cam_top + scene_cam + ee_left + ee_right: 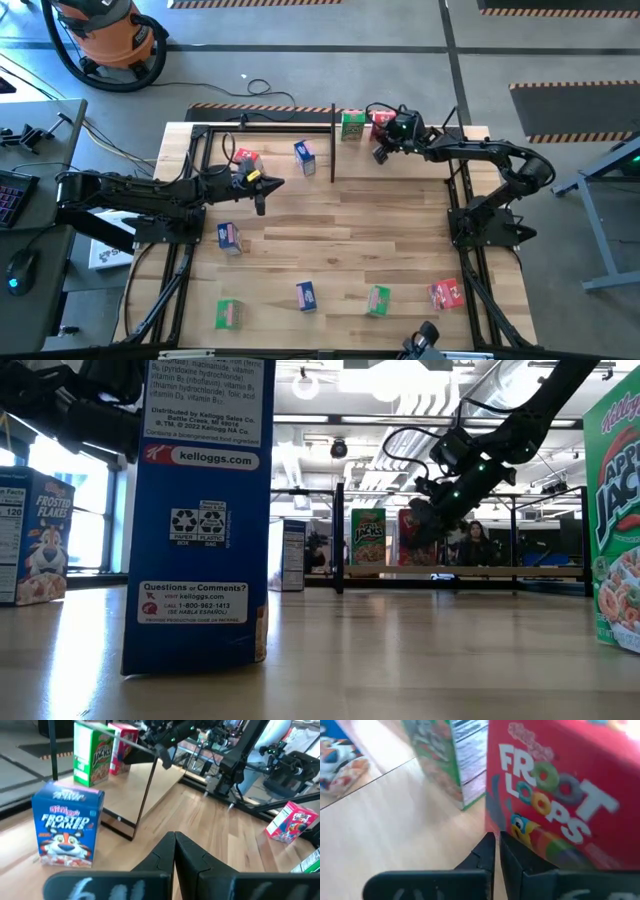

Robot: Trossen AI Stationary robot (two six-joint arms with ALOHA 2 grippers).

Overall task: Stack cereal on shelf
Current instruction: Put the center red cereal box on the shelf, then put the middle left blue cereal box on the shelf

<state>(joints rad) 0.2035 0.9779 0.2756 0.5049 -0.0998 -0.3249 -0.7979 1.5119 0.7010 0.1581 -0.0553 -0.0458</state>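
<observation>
Two boxes [352, 125] on shelf [333, 140] — overhead, left wrist and low views

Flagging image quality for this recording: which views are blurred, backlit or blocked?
Right wrist view: the red cardboard Froot Loops box fills the right half of the frame, soft and smeared. Low view: a blue cardboard cereal box close to the lens blocks the left; bright windows backlight the room. High view: evenly lit.

Grey concrete floor [300, 60] all around, striped with black-and-orange hazard tape [255, 106]. Orange shop vacuum [105, 35] with a black hose at one far corner — keyboard [8, 195] and mouse [20, 270] on a side desk. Bright windows [75, 510] beyond — pale ceiling [330, 430] with exposed pipes, seated person [473, 545] far back.
</observation>
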